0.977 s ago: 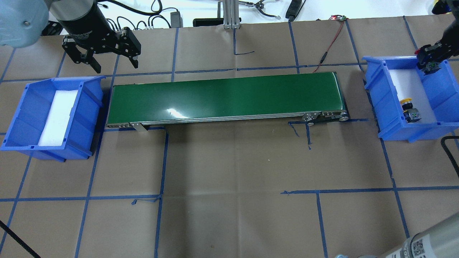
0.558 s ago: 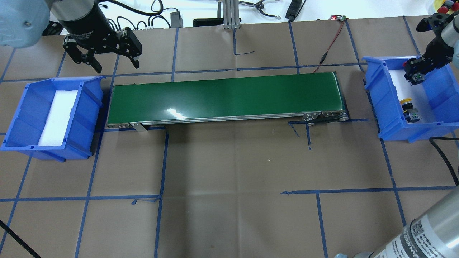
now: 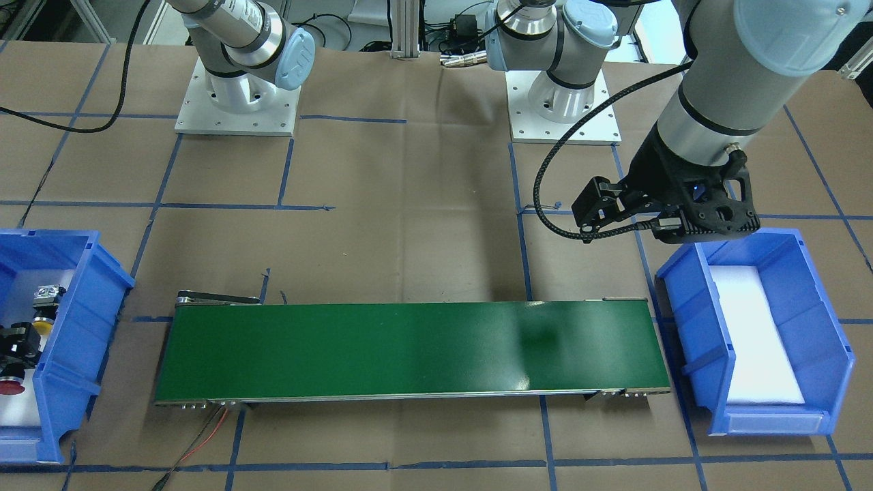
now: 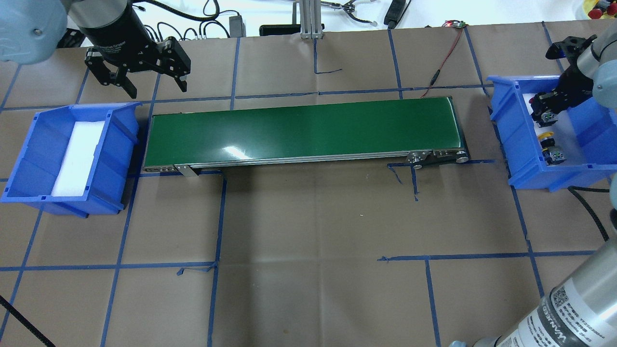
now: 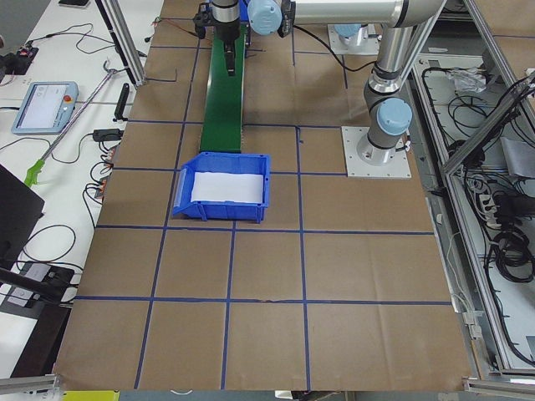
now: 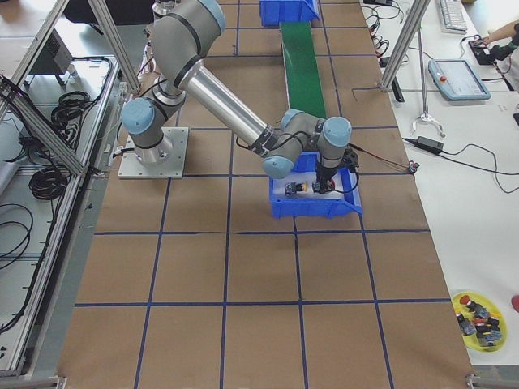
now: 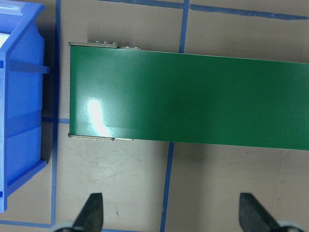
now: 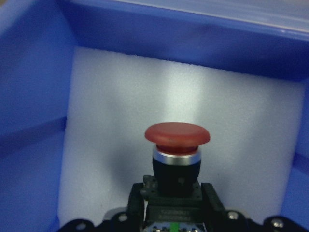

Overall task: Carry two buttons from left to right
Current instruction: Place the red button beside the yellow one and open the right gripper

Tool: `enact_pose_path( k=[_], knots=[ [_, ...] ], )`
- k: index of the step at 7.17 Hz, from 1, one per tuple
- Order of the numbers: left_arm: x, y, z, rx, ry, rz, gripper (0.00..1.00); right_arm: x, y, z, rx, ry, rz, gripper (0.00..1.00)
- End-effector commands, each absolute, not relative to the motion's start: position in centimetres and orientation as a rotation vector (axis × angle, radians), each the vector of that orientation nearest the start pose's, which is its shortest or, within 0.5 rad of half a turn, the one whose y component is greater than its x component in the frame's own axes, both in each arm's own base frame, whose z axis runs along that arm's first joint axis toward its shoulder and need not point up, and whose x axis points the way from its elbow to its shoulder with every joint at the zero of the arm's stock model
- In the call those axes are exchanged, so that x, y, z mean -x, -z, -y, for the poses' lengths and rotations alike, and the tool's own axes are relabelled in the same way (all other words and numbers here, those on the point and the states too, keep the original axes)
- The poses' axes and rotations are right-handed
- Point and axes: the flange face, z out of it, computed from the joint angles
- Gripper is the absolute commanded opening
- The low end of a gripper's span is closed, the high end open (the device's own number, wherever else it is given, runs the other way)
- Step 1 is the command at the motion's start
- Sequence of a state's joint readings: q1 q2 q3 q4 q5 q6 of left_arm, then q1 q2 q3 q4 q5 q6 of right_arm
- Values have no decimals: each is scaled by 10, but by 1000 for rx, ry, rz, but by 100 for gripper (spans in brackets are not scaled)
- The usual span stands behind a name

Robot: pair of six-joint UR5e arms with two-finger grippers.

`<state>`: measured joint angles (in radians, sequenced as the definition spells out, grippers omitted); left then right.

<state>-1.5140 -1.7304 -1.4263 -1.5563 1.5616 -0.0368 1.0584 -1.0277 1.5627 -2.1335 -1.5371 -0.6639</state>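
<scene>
Lighting: bright, even, cast from overhead. Glare: a white patch is noted on the green belt [image 4: 303, 130]. Shadows: soft, thrown on the bench [image 4: 308, 231]. Focus: the red button [image 8: 177, 134] is rendered sharp, the walls of the blue bin [image 8: 29, 87] blurred.

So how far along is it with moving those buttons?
Nearly finished. The yellow button already lies in the right bin. The right gripper holds the red button over that bin's foam, not yet released. The left bin shows no buttons; only the release remains.

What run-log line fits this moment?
Left fingers: open, near left bin | Right fingers: shut on red button, over right bin | Yellow button: lying in right bin
</scene>
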Motion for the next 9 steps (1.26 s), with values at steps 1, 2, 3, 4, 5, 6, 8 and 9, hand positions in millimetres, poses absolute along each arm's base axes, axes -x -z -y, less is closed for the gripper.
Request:
enact_pose_path(
  k=[1,2,3,4,5,6,8,9],
  knots=[
    [102,-476,566,150,-2,-3147,99,203,-224,642,234,59,-3106,96],
    [102,-476,566,147,0,-3147,100,199,-227,645,235,109,-3066,99],
    [102,-477,566,150,3,-3147,99,200,-233,646,231,118,-3068,99],
    [102,-477,566,147,0,-3149,100,200,-242,647,232,139,-3074,99],
    [102,-477,566,150,3,-3149,100,201,-263,648,210,177,-3094,99],
    [102,-476,566,150,-2,-3147,100,199,-293,643,205,232,-3120,99],
    [102,-477,566,143,3,-3149,100,182,-370,627,230,388,-3169,100],
    [103,-476,567,140,0,-3151,99,158,-409,610,275,407,-3158,100]
  ],
)
